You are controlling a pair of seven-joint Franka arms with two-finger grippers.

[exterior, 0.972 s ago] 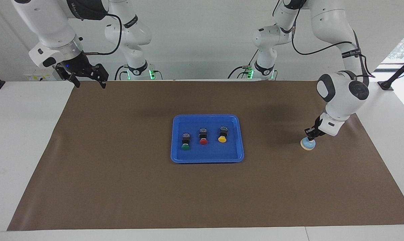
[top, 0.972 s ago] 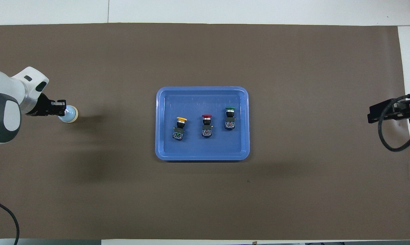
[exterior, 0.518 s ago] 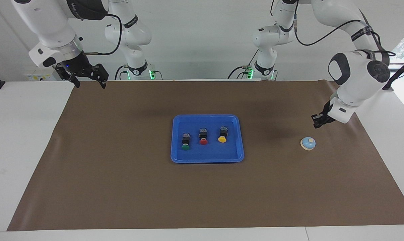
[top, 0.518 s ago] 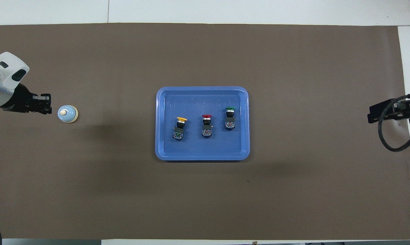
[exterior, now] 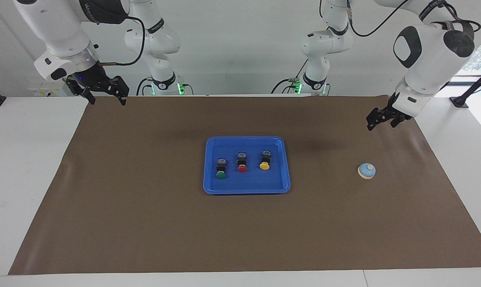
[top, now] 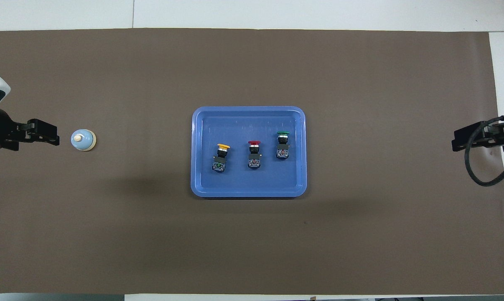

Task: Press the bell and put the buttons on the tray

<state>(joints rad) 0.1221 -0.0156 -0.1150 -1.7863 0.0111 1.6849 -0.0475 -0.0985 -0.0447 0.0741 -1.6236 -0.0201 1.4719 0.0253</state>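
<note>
- The tray [exterior: 246,189] sits in the middle of the counter [exterior: 144,223], on the brown mat [top: 360,234] that covers most of it.
- Three buttons stand in a row inside the tray: the yellow button [exterior: 265,163] toward the left arm's end, the red button [exterior: 242,165] in the middle, and the green button [exterior: 221,171] toward the right arm's end.
- The green button is slightly farther from the robots than the other two; none of the three touches another.
- The bell [exterior: 367,170] rests on the mat toward the left arm's end of the counter, well apart from the tray, with its cream knob facing up.
- The left claw [exterior: 381,120] hangs in the air, raised clear of the bell and over the mat's end at the left arm, midway between front and back. It carries nothing; its fingers are spread wide.
- The right claw [exterior: 105,95] waits above the mat at the right arm's end, fingers spread apart and empty.
</note>
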